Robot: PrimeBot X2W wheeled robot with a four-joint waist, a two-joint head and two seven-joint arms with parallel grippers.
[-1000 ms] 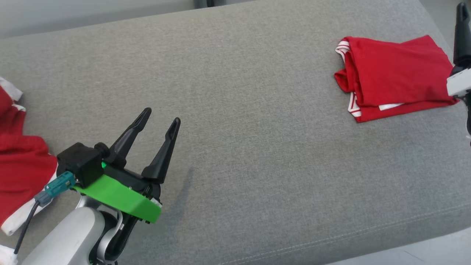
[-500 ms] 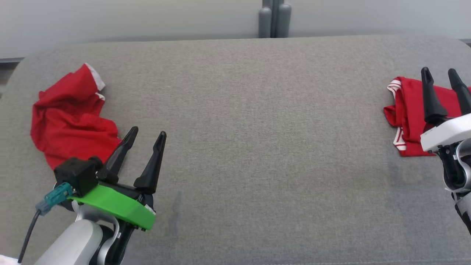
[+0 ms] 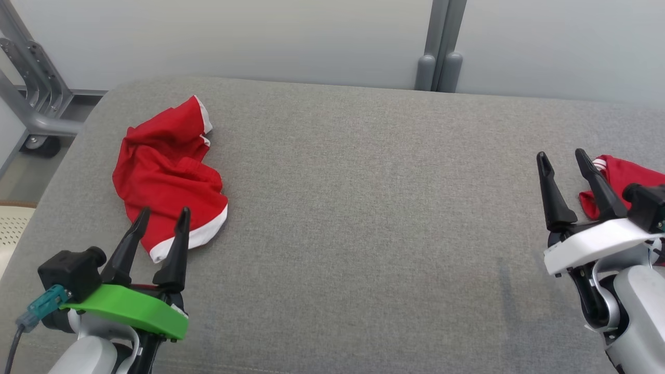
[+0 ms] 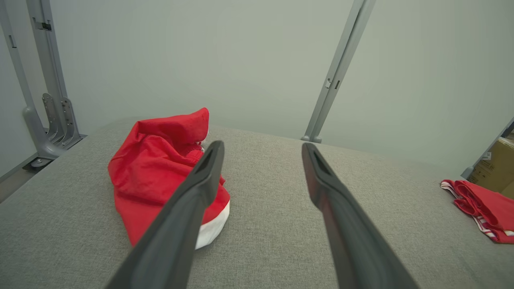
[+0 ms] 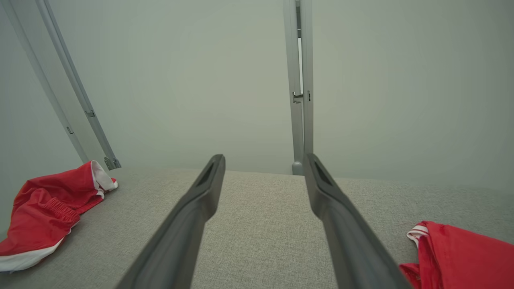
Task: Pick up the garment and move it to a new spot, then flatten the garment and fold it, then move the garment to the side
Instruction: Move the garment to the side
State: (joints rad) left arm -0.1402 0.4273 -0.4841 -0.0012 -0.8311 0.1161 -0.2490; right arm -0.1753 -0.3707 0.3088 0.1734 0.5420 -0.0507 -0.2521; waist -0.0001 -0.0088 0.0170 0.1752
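Observation:
A crumpled red garment [image 3: 166,171] with white trim lies at the left of the grey cushioned surface [image 3: 363,208]. My left gripper [image 3: 163,212] stands open and empty at the garment's near edge, fingertips over its white hem. In the left wrist view the garment [image 4: 156,176] sits partly behind the left finger of that gripper [image 4: 263,144]. A second, folded red garment [image 3: 623,176] with white stripes lies at the far right, partly hidden by my right gripper [image 3: 561,154], which is open and empty. The right wrist view shows the right gripper [image 5: 264,156] above bare cushion, folded garment [image 5: 461,253] at lower right.
A metal frame with a caster [image 3: 31,104] stands off the cushion's left end. A grey post [image 3: 439,52] rises against the pale wall behind. A cardboard box [image 4: 496,166] sits beyond the right end. The cushion extends beneath both grippers.
The head camera has swung left and up, bringing the crumpled garment and the back wall into view. Both grippers stay open. The right gripper now shows fully at lower right.

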